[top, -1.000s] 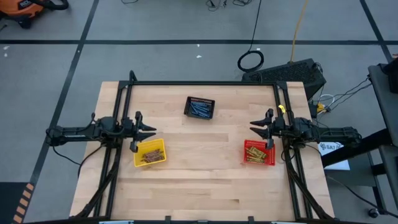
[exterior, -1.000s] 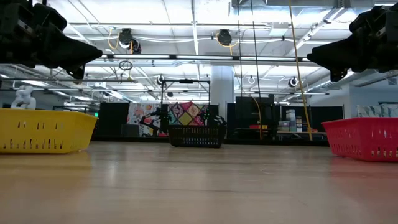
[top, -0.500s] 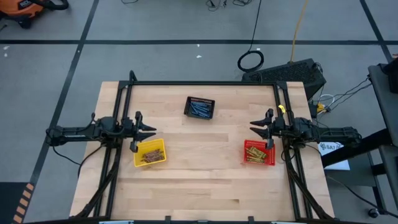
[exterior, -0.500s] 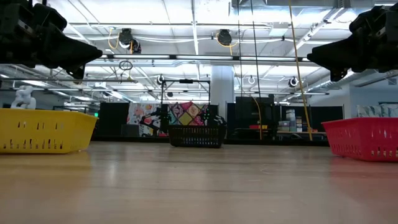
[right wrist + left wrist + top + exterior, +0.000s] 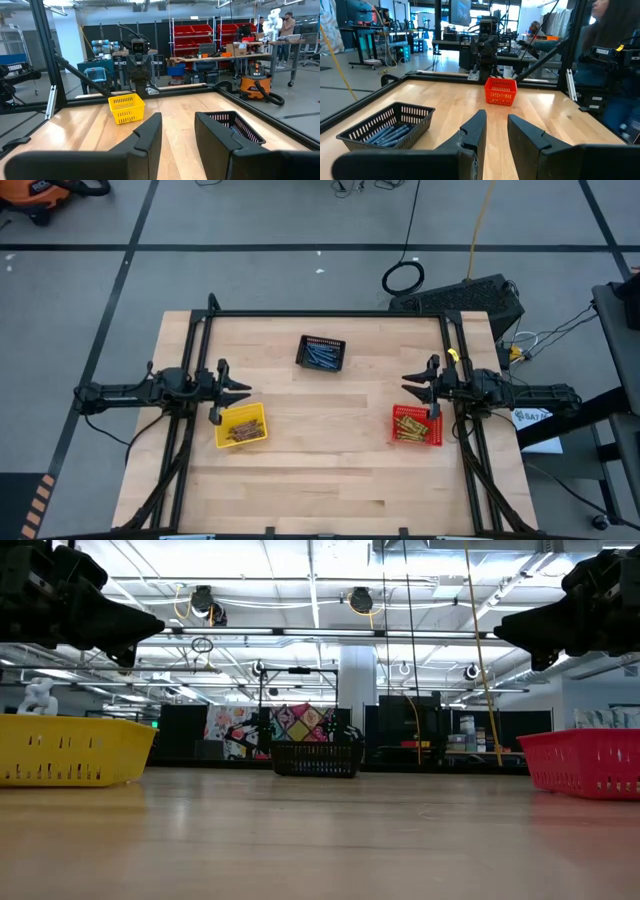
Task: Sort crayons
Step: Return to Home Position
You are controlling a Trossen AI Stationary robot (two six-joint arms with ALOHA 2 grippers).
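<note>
Evidently the sorting is done; judged step: both arms parking at home. To do it well, each arm should hold high and level, clear of the basket rims, with nothing carried along.

High view: the table [image 5: 330, 470] shows no loose crayon. Blue crayons [image 5: 322, 356] lie in the black basket [image 5: 320, 340] at 12 o'clock. Brown crayons [image 5: 240, 432] lie in the yellow basket [image 5: 262, 420] at 8 o'clock. Olive crayons [image 5: 410, 430] lie in the red basket [image 5: 396, 420] at 4 o'clock. Left gripper [image 5: 243, 392] sits at 9 o'clock, just over the yellow basket's far rim. Right gripper [image 5: 408, 383] sits at 3 o'clock, near the red basket's far corner. Both arms reach straight in from the table's sides, facing each other.

Low view: left gripper [image 5: 140, 628] and right gripper [image 5: 515, 630] hang well above the table, higher than any basket wall.

Left wrist view: left gripper [image 5: 496, 117] is parted by a narrow gap and grips nothing. It is level, aimed across at the red basket [image 5: 501, 91]; blue crayons [image 5: 387, 134] are visible in the black basket.

Right wrist view: right gripper [image 5: 178, 116] is likewise parted and bare, level, aimed at the yellow basket [image 5: 126, 107].

Risk, as I judge it: little, provided neither arm dips toward a rim.
</note>
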